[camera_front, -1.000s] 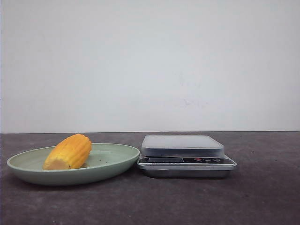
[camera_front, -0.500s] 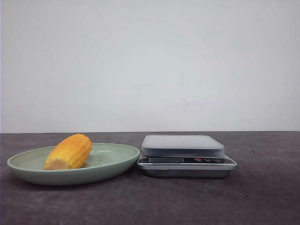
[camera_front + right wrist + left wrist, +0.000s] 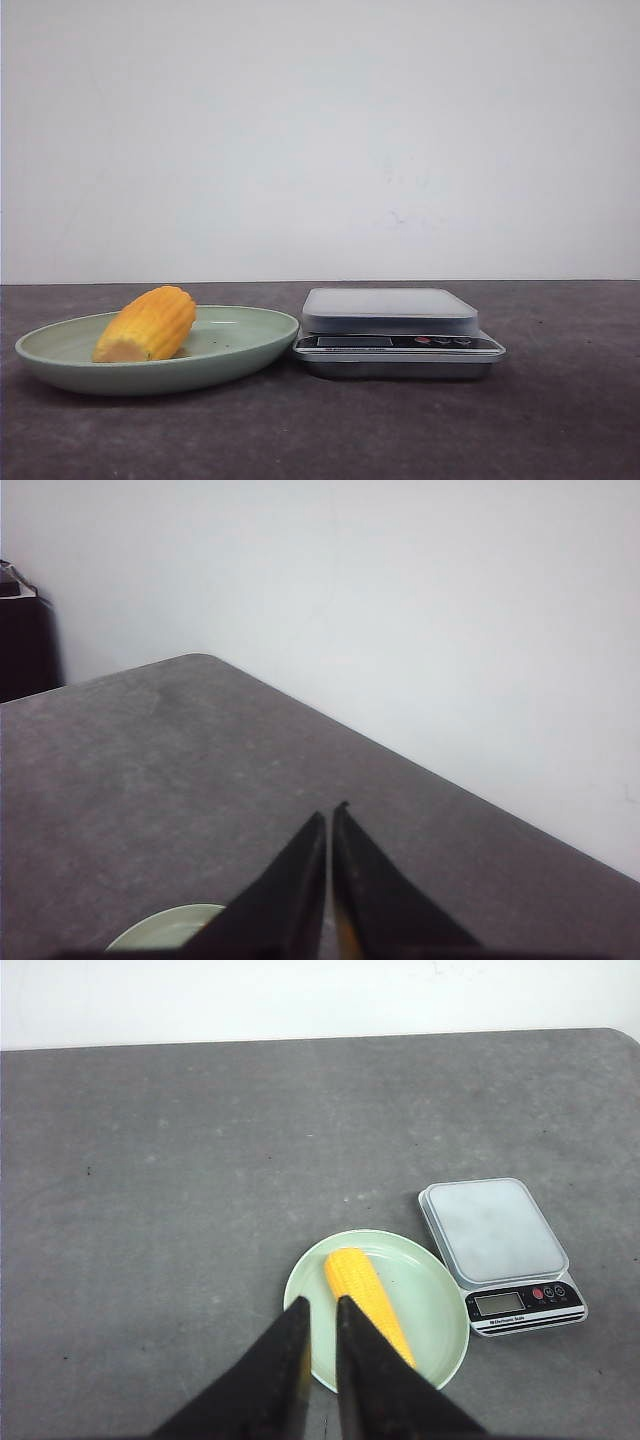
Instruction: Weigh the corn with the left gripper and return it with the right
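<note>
On the dark grey bench (image 3: 560, 420), a pale green plate (image 3: 240, 345) sits at the left of the front view, and the corn (image 3: 147, 324) lies on its side in the plate's left half, its paler cut end facing about 7 o'clock. Just beside the plate at 3 o'clock stands a silver kitchen scale (image 3: 398, 332), its platform bare. From the left wrist view, the left gripper (image 3: 320, 1305) hangs high above the plate's near rim, its fingers almost together with a thin gap, gripping nothing. The right gripper (image 3: 329, 820) is closed, its fingers pressed together and empty, raised above the bench.
</note>
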